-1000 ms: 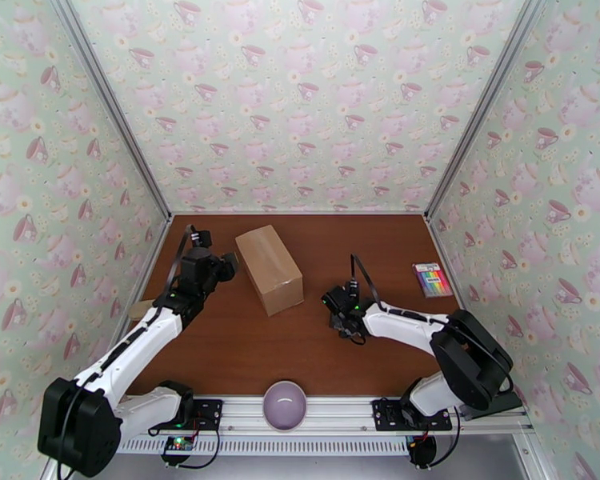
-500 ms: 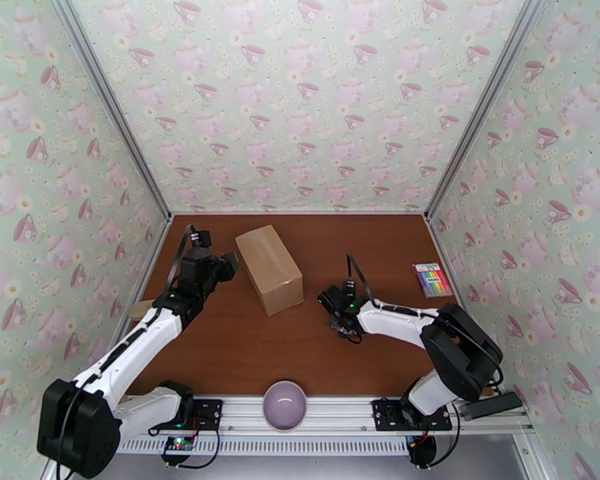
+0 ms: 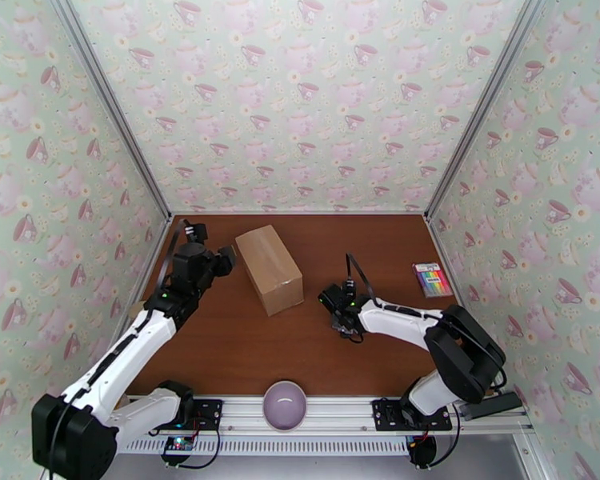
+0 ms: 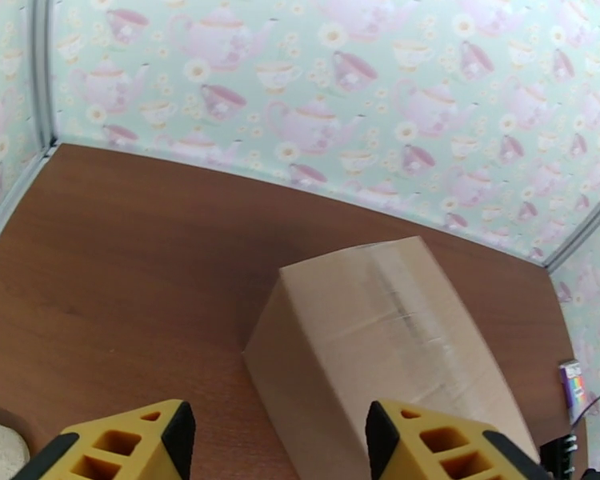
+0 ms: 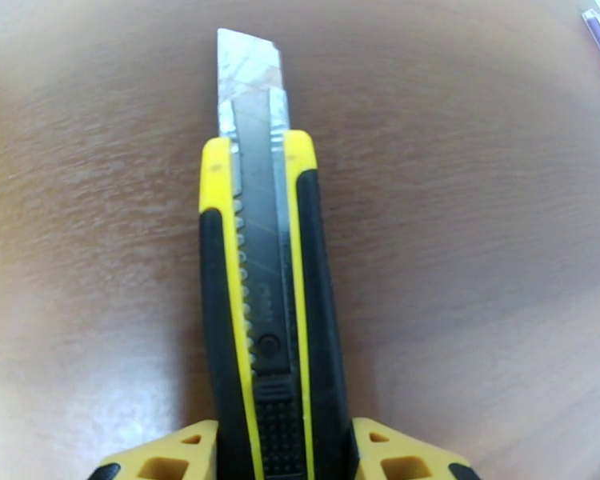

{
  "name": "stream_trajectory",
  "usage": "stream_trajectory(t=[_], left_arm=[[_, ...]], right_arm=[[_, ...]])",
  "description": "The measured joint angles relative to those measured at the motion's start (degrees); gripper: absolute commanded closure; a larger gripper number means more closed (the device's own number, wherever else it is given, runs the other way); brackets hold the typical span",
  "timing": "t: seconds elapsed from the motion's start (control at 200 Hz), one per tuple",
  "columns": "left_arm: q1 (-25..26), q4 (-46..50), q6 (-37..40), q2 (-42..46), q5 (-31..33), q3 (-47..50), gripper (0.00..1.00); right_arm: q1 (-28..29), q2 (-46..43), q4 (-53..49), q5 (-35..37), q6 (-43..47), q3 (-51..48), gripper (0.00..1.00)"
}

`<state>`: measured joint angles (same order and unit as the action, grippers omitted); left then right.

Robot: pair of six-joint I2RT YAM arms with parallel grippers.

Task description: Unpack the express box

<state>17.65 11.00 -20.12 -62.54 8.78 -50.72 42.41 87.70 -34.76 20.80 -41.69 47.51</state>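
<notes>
Farthest to the left of the express box (image 3: 270,268), at the edge of the bench (image 3: 244,346), lay a small flat tan piece (image 3: 140,308). It was well apart from the box and partly hidden under the left arm.

The left hand (image 3: 224,262) hovered just beside the box's left long side, close to its far corner. In the left wrist view this hand (image 4: 274,430) was moderately wide, its yellow fingers (image 4: 140,446) apart with nothing between them. The express box (image 4: 380,338) lay just ahead and a little to the right, with a strip of bare bench between it and the left finger.

The box itself sat on the bench with its flaps shut and a taped seam along its top. It lay askew, its long axis running from far-left to near-right.

A purple bowl (image 3: 285,404) sat well to the near side of the box, on the rail between the arm bases.

To the right of the box and a little nearer than its near end, the right hand (image 3: 337,307) was low over the bench, apart from the box. In its wrist view the right hand (image 5: 284,454) was narrow, holding a yellow-and-black utility knife (image 5: 260,298) by the handle. The blade (image 5: 248,70) was extended and pointed away over bare wood.

Farther right of the box, near the wall, lay a pack of coloured pens (image 3: 432,279).
</notes>
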Motion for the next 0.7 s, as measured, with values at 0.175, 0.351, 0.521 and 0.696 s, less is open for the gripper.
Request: stream_trajectory(t=[0.175,0.351,0.521,0.696], left_arm=[[0.98,2.12,-0.55,-1.53,-6.75,-5.44,0.39],[3.74,3.13,-1.53,-5.77,-14.45,-10.91,0.35],[7.61,3.52,-3.15,-10.32,-19.91,-15.06,0.35],[10.62,2.99,-5.01,-14.49,-23.76,-18.05,0.35]], right_arm=[[0.0,-4.74,-3.39,-0.7,4.72,7.28,0.77],[0.0,-7.5,-6.01,-1.81,9.92,15.04,0.77],[0.0,-8.07,-8.0,-2.45,14.69,21.16,0.76],[0.0,-8.07,-9.57,-3.26,18.69,26.23,0.76]])
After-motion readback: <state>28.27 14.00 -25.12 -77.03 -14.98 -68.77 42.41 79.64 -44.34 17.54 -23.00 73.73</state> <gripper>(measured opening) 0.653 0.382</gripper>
